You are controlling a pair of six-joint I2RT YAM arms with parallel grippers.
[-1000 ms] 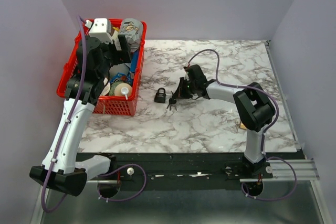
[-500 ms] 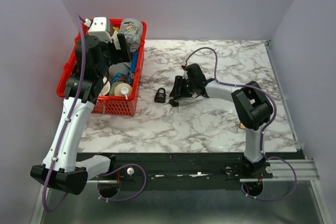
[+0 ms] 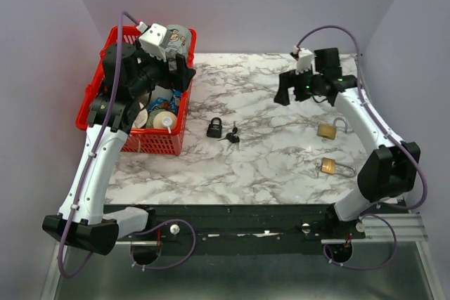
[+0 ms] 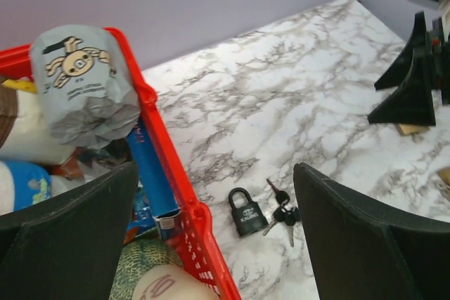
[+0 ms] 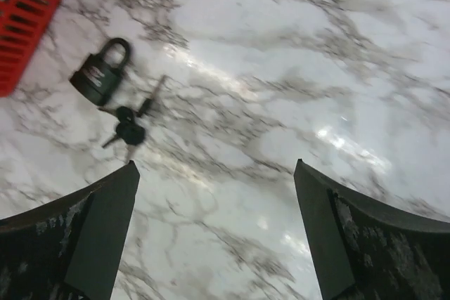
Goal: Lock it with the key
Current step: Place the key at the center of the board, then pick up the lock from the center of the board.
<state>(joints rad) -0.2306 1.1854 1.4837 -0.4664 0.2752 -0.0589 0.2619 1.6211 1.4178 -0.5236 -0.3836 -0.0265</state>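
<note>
Lying flat on the marble table (image 3: pixel 267 166), the black padlock (image 3: pixel 214 128) (image 4: pixel 246 212) (image 5: pixel 102 75) sits close to the red basket (image 3: pixel 158 142) (image 4: pixel 179 187), near its right wall but apart from it. A small bunch of keys (image 3: pixel 233 136) (image 4: pixel 283 212) (image 5: pixel 130 124) lies just beside the padlock on the side away from the basket; whether they touch cannot be told. No key is in the lock.

The left gripper (image 3: pixel 181 79) (image 4: pixel 216 166) hangs over the basket's right rim with its fingers spread wide and nothing between them. The right gripper (image 3: pixel 292 95) (image 5: pixel 216 165) is raised over the far right part of the table, well apart from the padlock, its fingers likewise wide apart and empty.

Inside the basket, a grey roll (image 3: pixel 176 38) (image 4: pixel 84 82) printed with a spider-like figure rests against the far rim, and a blue tube (image 4: pixel 151 173) lies along the right wall. Two brass padlocks (image 3: pixel 325 131) (image 3: pixel 328 166) lie on the right side of the table.
</note>
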